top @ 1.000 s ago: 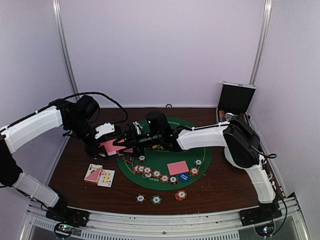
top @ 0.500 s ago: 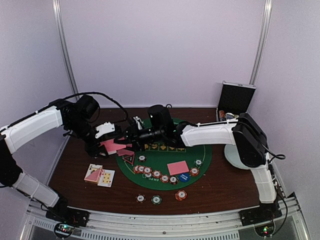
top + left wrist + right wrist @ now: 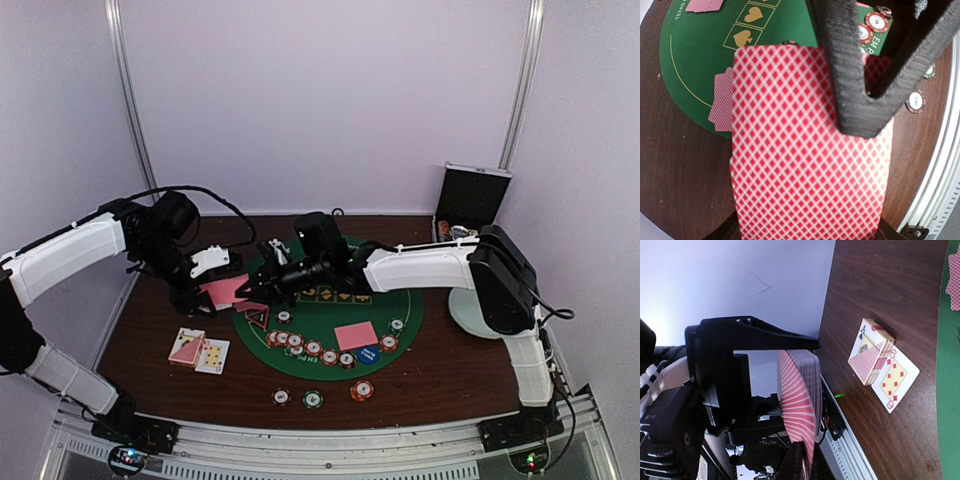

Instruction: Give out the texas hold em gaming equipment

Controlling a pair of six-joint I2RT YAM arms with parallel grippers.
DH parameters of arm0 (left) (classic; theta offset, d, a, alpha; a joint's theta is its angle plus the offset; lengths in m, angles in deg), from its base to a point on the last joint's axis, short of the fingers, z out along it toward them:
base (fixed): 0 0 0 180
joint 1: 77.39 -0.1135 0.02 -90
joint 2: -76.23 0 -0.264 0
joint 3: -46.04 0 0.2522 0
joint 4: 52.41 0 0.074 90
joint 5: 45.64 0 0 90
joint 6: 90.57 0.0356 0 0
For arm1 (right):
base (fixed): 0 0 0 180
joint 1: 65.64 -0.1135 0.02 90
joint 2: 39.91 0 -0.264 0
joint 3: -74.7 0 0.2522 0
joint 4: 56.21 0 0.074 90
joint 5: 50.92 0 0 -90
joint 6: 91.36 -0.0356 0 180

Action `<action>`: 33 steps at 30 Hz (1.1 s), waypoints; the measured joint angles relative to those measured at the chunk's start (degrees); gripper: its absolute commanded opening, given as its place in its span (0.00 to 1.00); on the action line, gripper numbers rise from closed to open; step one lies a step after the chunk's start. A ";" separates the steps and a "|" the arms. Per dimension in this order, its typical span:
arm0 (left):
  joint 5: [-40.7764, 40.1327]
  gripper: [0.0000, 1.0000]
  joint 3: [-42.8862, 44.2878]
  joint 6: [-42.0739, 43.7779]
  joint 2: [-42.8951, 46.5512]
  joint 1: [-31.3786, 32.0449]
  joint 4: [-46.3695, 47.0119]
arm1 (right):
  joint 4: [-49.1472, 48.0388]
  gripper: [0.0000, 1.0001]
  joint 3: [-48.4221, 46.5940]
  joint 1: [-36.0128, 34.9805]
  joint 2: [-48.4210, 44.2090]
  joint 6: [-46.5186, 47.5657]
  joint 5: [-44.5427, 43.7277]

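My left gripper (image 3: 212, 291) is shut on a deck of red-backed playing cards (image 3: 805, 150), held above the table's left side. The deck fills the left wrist view. My right gripper (image 3: 808, 462) reaches across from the green mat (image 3: 330, 312) and is shut on the near edge of the top card (image 3: 792, 390), which bows away from the stack. On the mat lie a face-down card (image 3: 356, 335), a few more cards (image 3: 256, 318) at its left rim, a curved row of striped chips (image 3: 310, 347) and a blue dealer disc (image 3: 368, 354).
A card box (image 3: 187, 346) and a face-up diamond card (image 3: 213, 356) lie on the brown table left of the mat. Three chips (image 3: 313, 399) sit near the front edge. An open black-and-silver case (image 3: 474, 200) stands at the back right, with a pale plate (image 3: 458, 318) behind the right arm.
My right gripper has drawn back slightly to the right at the deck and its jaws have gone from open to shut on the top card. The left arm holds still.
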 measured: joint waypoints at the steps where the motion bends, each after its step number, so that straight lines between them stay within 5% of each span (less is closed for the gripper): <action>1: -0.13 0.00 0.00 0.00 0.00 0.00 -0.02 | 0.26 0.03 0.04 0.00 0.00 0.09 0.02; 19: -1.38 0.00 -0.09 0.02 0.00 0.00 0.02 | 0.17 0.00 17.92 5.16 -13.09 0.74 0.63; 33: -1.66 0.00 -0.09 0.04 -0.04 0.00 -0.09 | 14.27 0.00 40.04 15.72 -25.86 13.09 0.22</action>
